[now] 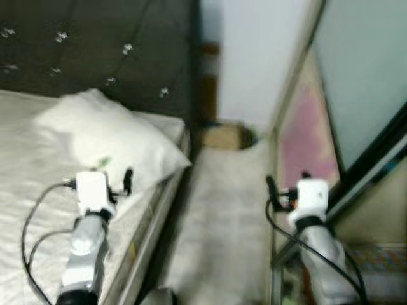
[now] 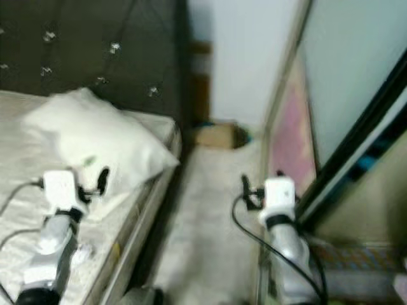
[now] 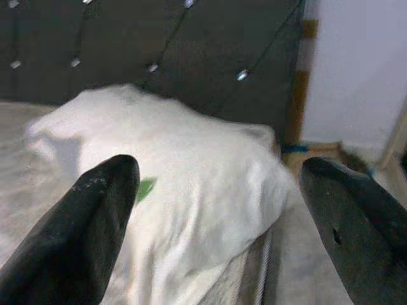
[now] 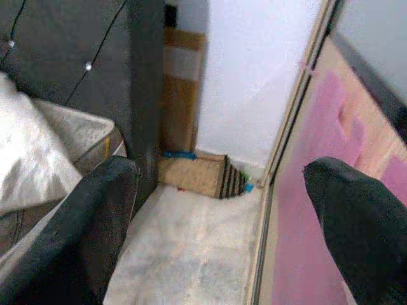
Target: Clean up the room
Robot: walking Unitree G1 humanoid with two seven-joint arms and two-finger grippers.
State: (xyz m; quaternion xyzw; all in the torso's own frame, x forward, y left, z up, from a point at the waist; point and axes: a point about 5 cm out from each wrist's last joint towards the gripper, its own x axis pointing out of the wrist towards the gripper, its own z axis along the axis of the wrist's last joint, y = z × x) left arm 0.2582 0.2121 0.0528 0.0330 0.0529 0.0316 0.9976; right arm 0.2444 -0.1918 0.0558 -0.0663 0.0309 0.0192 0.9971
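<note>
Two silver arms reach forward from the bottom edge. The left gripper hovers over the bed, its black fingers spread wide apart and empty. The right gripper hangs above the pale floor of the aisle beside the bed, fingers equally wide apart — nothing between them.

Just beyond the left gripper lies a white pillow with a small green mark, near the bed's corner. Behind it rises a dark tufted headboard. At the aisle's far end a low wooden box sits against the white wall. A mirrored sliding door runs along the right.
</note>
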